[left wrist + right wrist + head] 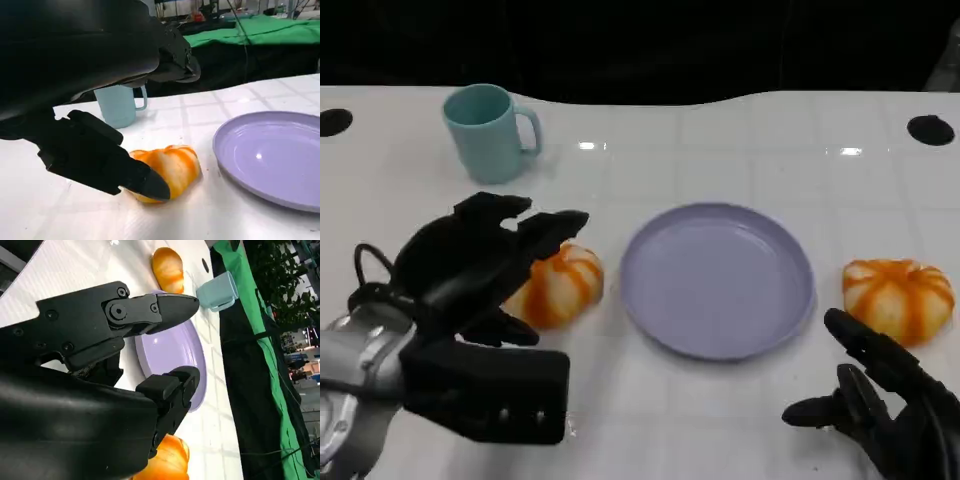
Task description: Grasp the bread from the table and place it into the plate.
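Two orange-striped bread rolls lie on the white table. The left bread (563, 286) (171, 169) (167, 267) sits just left of the empty purple plate (717, 280) (272, 157) (172, 350). My left hand (470, 268) (85, 55) arches over this bread with its fingers spread above it. Its thumb (105, 160) is still clear of the bread's near side, and the bread rests on the table. The right bread (899, 298) (169, 460) lies right of the plate. My right hand (885, 400) (100, 370) hovers just in front of it, fingers apart and holding nothing.
A teal mug (488, 132) (119, 104) (217, 290) stands at the back left of the table (720, 140). Black round holes (930, 129) mark the far corners. A dark drop lies beyond the far edge, with green cloth (260, 27) behind it.
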`<action>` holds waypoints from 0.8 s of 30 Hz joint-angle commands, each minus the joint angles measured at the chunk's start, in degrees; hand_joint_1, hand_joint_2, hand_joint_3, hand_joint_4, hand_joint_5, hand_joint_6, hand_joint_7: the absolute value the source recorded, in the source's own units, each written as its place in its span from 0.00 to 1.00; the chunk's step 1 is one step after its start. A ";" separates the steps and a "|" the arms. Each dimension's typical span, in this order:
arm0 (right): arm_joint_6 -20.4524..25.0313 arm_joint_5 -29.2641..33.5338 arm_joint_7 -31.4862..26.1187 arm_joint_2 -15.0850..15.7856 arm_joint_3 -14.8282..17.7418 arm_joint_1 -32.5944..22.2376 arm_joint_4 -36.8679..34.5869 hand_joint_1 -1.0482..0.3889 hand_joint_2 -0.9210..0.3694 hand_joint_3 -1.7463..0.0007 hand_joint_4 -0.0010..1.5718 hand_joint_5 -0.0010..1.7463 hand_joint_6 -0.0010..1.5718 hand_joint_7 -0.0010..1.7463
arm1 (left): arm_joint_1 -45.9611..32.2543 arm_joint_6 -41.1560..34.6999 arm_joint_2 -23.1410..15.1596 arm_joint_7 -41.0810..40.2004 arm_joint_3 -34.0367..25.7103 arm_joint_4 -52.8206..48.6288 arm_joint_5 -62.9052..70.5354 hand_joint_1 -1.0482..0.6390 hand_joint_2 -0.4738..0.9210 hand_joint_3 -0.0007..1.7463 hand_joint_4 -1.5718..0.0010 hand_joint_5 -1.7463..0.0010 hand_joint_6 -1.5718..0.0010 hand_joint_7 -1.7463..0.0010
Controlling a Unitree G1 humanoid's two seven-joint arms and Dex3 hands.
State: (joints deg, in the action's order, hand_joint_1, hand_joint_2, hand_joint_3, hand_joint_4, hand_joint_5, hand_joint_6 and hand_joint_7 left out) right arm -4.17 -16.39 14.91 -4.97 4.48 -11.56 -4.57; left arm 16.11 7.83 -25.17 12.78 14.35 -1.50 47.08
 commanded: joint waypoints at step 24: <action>0.00 0.28 -0.57 0.91 -0.09 -1.52 1.95 0.21 0.00 0.84 0.57 0.50 0.75 0.01 | 27.23 -3.78 11.21 -12.26 17.33 -55.53 3.02 0.30 0.89 0.00 0.92 0.94 0.86 0.99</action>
State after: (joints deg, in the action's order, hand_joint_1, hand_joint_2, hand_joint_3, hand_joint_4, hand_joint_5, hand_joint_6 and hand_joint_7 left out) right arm -4.06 -15.79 14.41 -4.79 3.92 -12.64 -3.45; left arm 41.92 3.50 -13.83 2.04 30.96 -54.82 50.74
